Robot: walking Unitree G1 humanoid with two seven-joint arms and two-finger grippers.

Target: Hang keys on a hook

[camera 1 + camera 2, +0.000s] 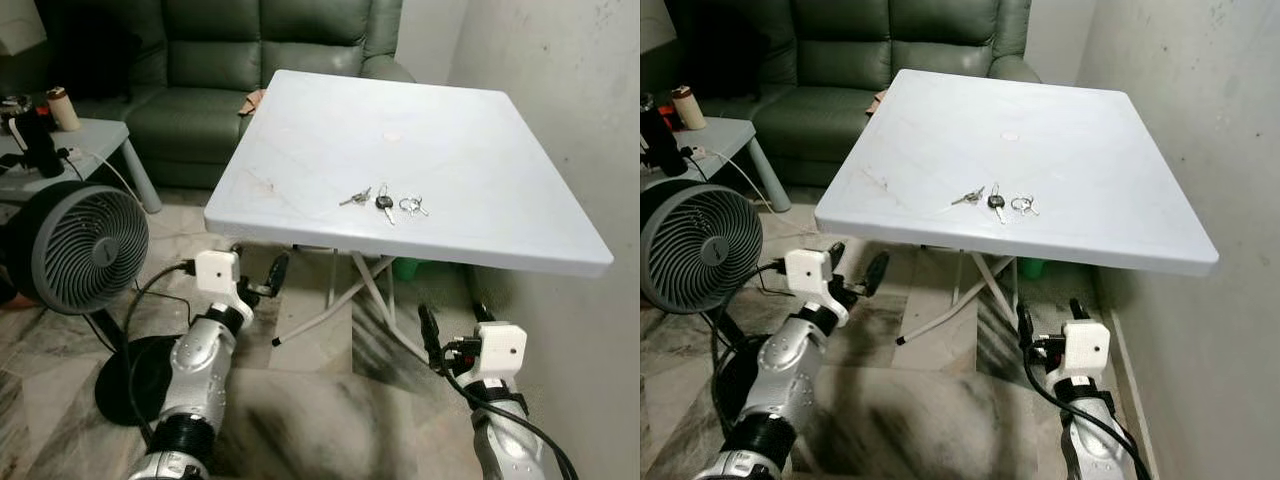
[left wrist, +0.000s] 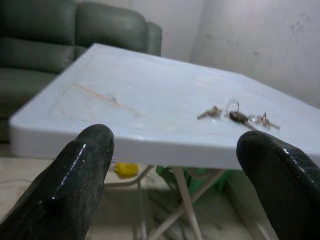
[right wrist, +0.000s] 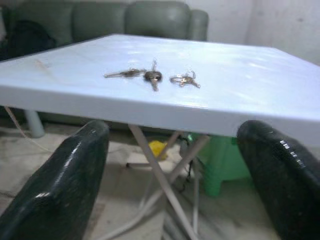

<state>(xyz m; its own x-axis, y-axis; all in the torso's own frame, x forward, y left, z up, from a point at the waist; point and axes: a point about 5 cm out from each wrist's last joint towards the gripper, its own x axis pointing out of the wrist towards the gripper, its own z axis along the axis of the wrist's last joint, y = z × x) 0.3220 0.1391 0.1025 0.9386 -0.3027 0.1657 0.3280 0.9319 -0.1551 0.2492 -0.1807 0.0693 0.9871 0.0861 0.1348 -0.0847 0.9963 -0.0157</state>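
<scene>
Black, glossy fingers of the left gripper (image 1: 262,277) are spread apart and grip nothing; the gripper sits in front of the near-left edge of the table (image 1: 480,140), raised on a bent silver arm with a white wrist block. In the left wrist view the two fingers (image 2: 75,180) frame the table edge, their bases cut off by the picture border. The right gripper (image 1: 452,325) is likewise spread and empty, held lower, in front of the near-right side of the table and near the pale wall (image 1: 590,90); its forearm is cut off at the lower border and a black cable loops beside it. Its fingers (image 3: 60,185) appear blurred and dark in the right wrist view. The keys (image 1: 385,203) lie flat on the tabletop near its front edge, well apart from both grippers: a loose row of small metal keys and rings, one with a black head; the exact number of keys is too small to make out. The table is a square, white plastic top with faint scuffs, on white folding tube legs (image 1: 375,290) partly hidden beneath it. A green container (image 3: 220,167) under the table is blurred. A grey round fan (image 1: 85,248) with a spiral grille stands to the left on a dark base. A dark green leather sofa (image 1: 250,60) stands behind the table. The marbled floor (image 1: 330,420) is smeared by blur.
</scene>
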